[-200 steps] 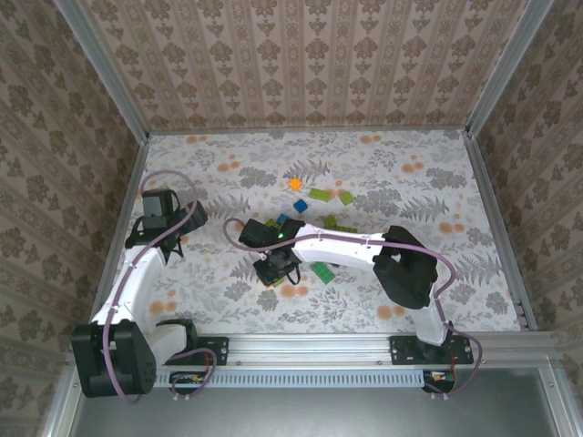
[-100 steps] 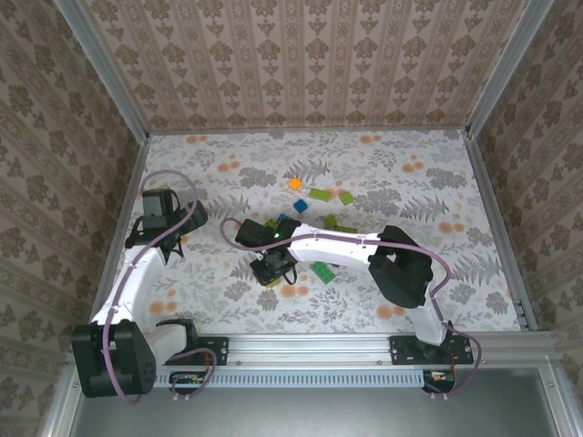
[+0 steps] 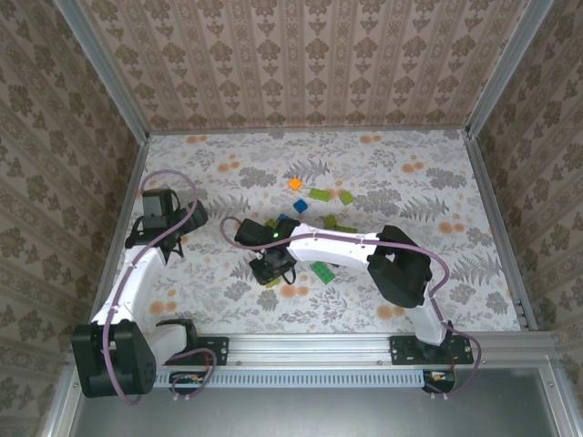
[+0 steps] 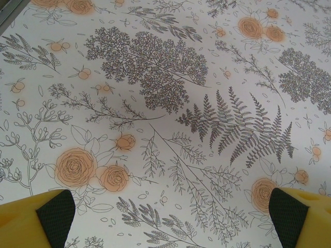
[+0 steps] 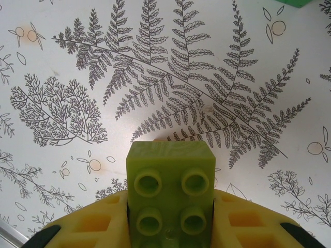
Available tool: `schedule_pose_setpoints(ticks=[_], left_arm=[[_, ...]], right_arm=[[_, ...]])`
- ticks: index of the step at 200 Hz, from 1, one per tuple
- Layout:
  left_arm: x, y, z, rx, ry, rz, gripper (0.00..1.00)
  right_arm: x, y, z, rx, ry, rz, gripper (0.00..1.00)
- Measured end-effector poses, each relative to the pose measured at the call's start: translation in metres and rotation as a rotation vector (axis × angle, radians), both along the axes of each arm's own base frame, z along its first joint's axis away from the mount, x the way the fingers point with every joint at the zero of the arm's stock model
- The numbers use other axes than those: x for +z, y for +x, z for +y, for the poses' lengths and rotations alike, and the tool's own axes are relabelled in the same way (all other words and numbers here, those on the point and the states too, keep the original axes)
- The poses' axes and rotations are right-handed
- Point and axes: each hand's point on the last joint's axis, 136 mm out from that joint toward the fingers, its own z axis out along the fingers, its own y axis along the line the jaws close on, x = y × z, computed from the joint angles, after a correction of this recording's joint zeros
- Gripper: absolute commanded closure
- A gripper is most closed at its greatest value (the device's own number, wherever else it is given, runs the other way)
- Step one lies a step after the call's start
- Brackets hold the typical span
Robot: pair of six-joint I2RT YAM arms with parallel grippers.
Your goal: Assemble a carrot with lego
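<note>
My right gripper [image 5: 170,206] is shut on a lime-green lego brick [image 5: 170,170] with four studs facing the camera; it hangs just above the flowered cloth. From above, that gripper [image 3: 273,269] sits left of centre, with a bit of the lime brick [image 3: 270,280] showing under it. Loose lego lies beyond it: an orange brick [image 3: 295,183], lime bricks [image 3: 320,194], a blue brick [image 3: 299,208] and a green brick [image 3: 323,273]. My left gripper [image 4: 170,217] is open over bare cloth at the left [image 3: 162,235]. The carrot is out of view.
Metal rails and patterned walls close in the table [image 3: 437,273] on three sides. A corner of a green brick [image 5: 295,2] shows at the top right of the right wrist view. The arm bases stand on the near rail [image 3: 310,346].
The right arm has shifted slightly to the left with the lime brick still in its grip. The left arm has not moved.
</note>
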Motion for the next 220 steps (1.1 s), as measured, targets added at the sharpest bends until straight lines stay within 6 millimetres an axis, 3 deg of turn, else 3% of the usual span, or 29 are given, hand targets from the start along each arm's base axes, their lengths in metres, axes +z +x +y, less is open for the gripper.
schedule_pose_setpoints(ticks=[220], left_arm=[[0.0006,0.0003,-0.0005,-0.002,-0.002,-0.001,0.00]], right_arm=[[-0.0052,-0.0050,0.0027,0.024,-0.098,-0.051,0.71]])
